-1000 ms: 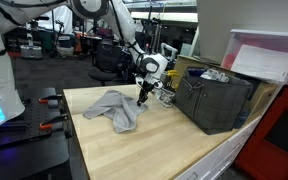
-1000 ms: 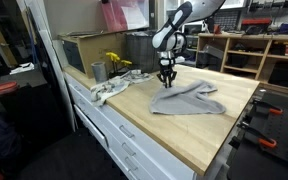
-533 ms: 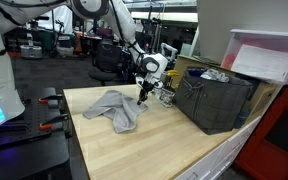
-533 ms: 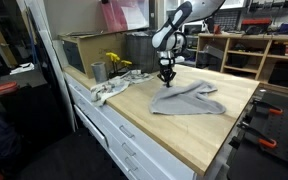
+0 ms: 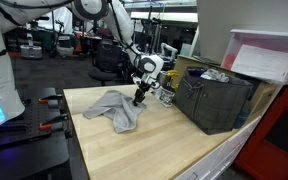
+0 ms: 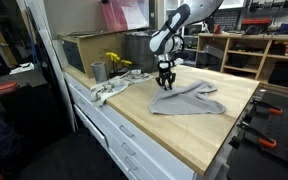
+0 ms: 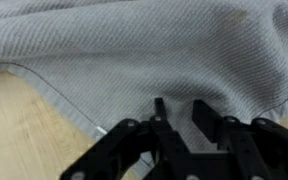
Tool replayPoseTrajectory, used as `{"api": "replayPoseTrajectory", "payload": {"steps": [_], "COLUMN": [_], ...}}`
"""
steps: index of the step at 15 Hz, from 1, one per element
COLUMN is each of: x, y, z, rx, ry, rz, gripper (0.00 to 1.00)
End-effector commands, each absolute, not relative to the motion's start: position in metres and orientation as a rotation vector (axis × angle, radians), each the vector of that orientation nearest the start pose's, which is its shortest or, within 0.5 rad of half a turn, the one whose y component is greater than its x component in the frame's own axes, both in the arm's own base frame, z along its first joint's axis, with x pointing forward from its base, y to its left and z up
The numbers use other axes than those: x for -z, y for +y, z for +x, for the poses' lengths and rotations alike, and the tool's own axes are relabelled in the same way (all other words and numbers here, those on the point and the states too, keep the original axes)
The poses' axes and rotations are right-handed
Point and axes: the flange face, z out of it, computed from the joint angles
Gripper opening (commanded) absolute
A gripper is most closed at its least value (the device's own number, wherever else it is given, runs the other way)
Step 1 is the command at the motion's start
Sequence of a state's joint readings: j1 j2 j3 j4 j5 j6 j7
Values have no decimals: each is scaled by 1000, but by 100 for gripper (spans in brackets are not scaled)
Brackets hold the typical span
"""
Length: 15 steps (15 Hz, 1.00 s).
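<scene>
A grey towel lies crumpled on the light wooden table; it also shows as a grey towel from the opposite side. My gripper points down at the towel's edge nearest the black crate, and the gripper hangs just over that edge. In the wrist view the gripper has its two dark fingers a little apart, the ribbed towel showing in the gap and filling the picture. Nothing is pinched between the fingers.
A black crate full of items stands close beside the gripper, with a white-and-pink box behind it. A metal cup, a yellow object and a pale rag sit near the table's end.
The gripper has shifted slightly along the towel's edge and sunk a touch. The towel lies as it did before.
</scene>
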<state>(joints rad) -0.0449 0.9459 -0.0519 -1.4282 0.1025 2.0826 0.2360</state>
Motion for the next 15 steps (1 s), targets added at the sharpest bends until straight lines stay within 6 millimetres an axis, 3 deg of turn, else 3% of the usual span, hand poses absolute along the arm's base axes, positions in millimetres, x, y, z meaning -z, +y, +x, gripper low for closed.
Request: {"api": "replayPoseTrajectory", "payload": {"steps": [1, 2, 6, 9, 11, 15], "x": [-97, -97, -101, -115, -134, -189], "y": [-49, -48, -51, -60, -72, -95], "z": [679, 679, 682, 690, 701, 732], "rx": [-495, -493, -465, -408, -327, -108], "ry": [526, 522, 535, 555, 579, 628], "rz": [-3046, -3046, -3058, -3080, -3098, -3093], "gripper": [5, 0, 0, 0, 0, 0]}}
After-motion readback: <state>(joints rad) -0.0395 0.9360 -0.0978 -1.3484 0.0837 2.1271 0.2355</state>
